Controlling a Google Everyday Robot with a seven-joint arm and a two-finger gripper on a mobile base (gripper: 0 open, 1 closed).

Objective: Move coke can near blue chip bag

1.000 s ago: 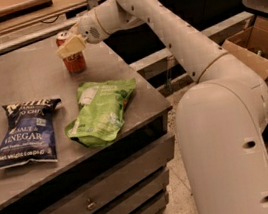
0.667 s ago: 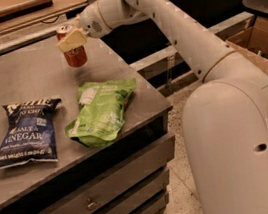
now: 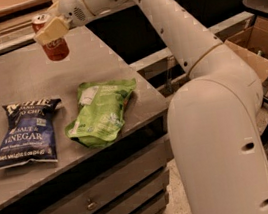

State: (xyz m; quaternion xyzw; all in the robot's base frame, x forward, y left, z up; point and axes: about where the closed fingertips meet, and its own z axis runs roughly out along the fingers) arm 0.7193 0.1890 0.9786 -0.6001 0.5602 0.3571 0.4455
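The red coke can [image 3: 54, 44] with a silver top hangs in the air above the far part of the grey table [image 3: 116, 61]. My gripper [image 3: 51, 29] is shut on the coke can near its top, with one cream-coloured finger [image 3: 49, 30] across the can's front. The blue chip bag [image 3: 23, 132], dark navy with white "Salt & Vinegar" lettering, lies flat at the front left of the table. The can is well behind the bag and to its right.
A bright green bag [image 3: 102, 112] lies flat right of the blue bag, near the table's right edge. Drawers [image 3: 88, 202] run under the table front. My white arm and base [image 3: 219, 131] stand at the right. A cardboard box [image 3: 260, 43] sits far right.
My gripper has lifted the coke can off the table and carried it to the left, higher above the surface. The two bags have not moved.
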